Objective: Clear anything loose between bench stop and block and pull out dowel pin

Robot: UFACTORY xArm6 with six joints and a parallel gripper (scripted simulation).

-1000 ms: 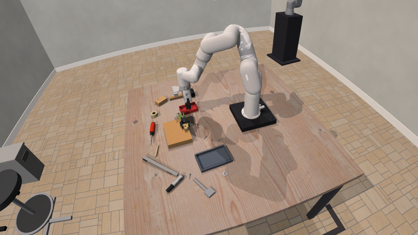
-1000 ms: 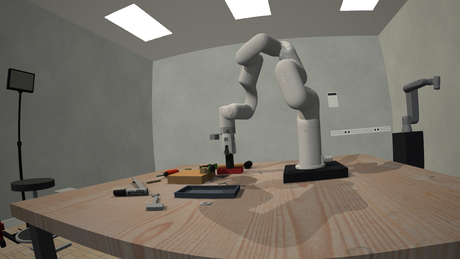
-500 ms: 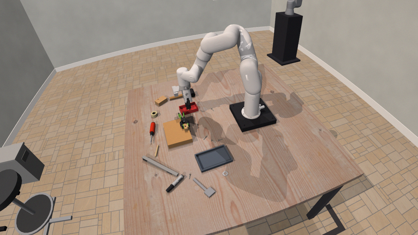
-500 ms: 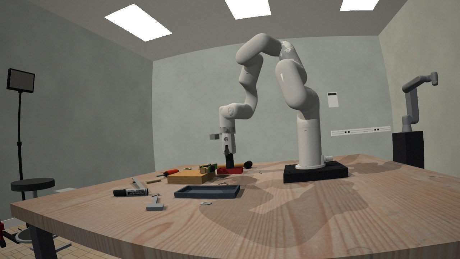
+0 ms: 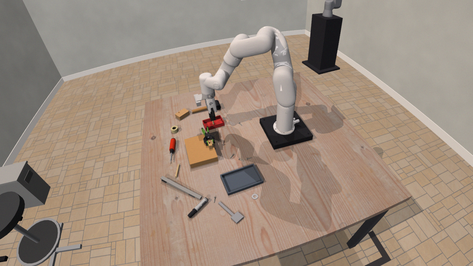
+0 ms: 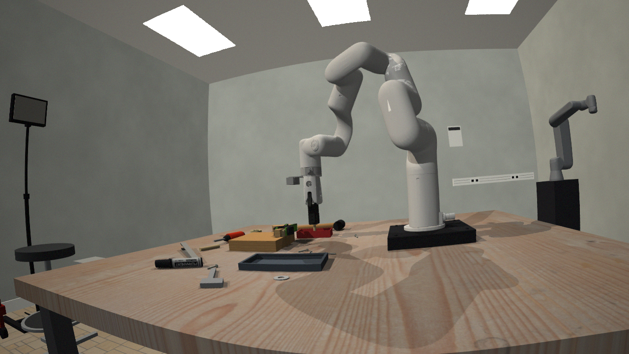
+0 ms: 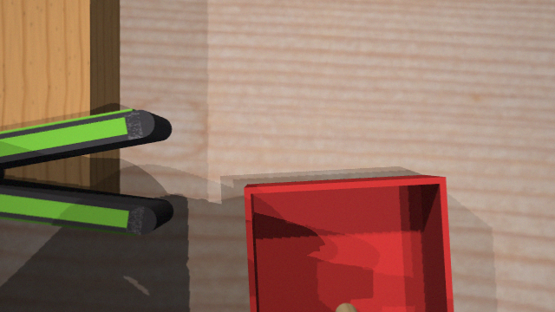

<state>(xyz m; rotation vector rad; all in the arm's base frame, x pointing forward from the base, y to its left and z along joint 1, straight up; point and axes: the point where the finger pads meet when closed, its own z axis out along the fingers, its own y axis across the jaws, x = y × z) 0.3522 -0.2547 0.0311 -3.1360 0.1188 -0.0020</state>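
We are holding the gripper (image 5: 212,119) (image 6: 314,223) over the red tray (image 5: 215,126) (image 6: 302,233) (image 7: 347,184), its fingers pointing down and standing partly open, gripping nothing. The dowel pin (image 5: 213,122) (image 6: 314,227) (image 7: 346,308) is standing roughly upright in the tray just below the fingertips, out of the block; whether it is touching them we cannot tell.

Beside the tray, the spring clamp (image 5: 204,131) (image 6: 290,229) (image 7: 65,138) is reaching its green-and-black handles past the edge of the bench board (image 5: 198,150) (image 6: 252,242) (image 7: 43,65). At its jaws the small wooden block (image 5: 210,144) (image 6: 277,232) is sitting on the board, hole up; we cannot make out its contact with the stop.

Behind the tray, a mallet (image 5: 199,109) (image 6: 339,224) is lying near a larger wooden block (image 5: 182,113). Farther out, a red screwdriver (image 5: 172,145) (image 6: 234,236) is lying beside the board, and a dark blue-grey tray (image 5: 228,191) (image 6: 281,266) is resting nearer the front, with a marker (image 5: 198,207) (image 6: 179,262) beyond it.
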